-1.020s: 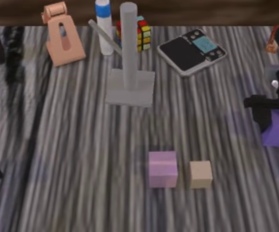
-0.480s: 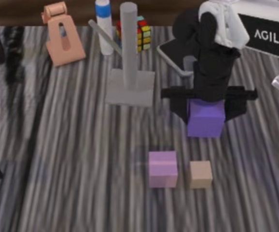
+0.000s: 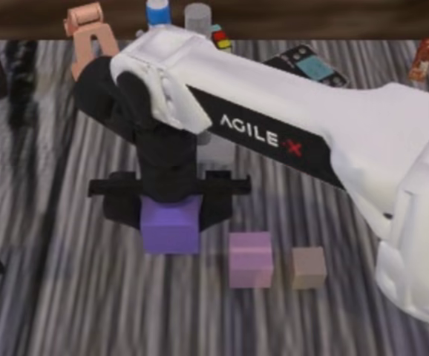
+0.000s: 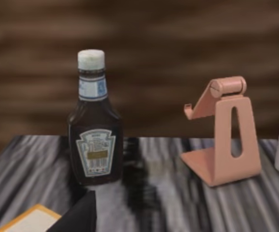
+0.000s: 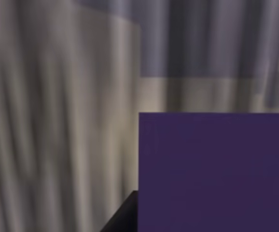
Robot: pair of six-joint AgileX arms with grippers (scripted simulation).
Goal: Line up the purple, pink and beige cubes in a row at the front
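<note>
Since half a second ago our right gripper point(image 3: 169, 211) swept leftward, carrying the purple cube point(image 3: 171, 226) | right arm stretched across table, fingers pinching it (left of the pink cube point(image 3: 250, 259)) | beige cube point(image 3: 308, 267) just right of pink | left arm parked at left edge, fingers' state untellable | phone stand point(image 4: 224, 147), sauce bottle point(image 4: 95, 123) behind

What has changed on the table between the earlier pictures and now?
The right gripper, shut on the purple cube, carried it from the table's right side leftward, past the pink cube. The pink cube and beige cube stayed put.
</note>
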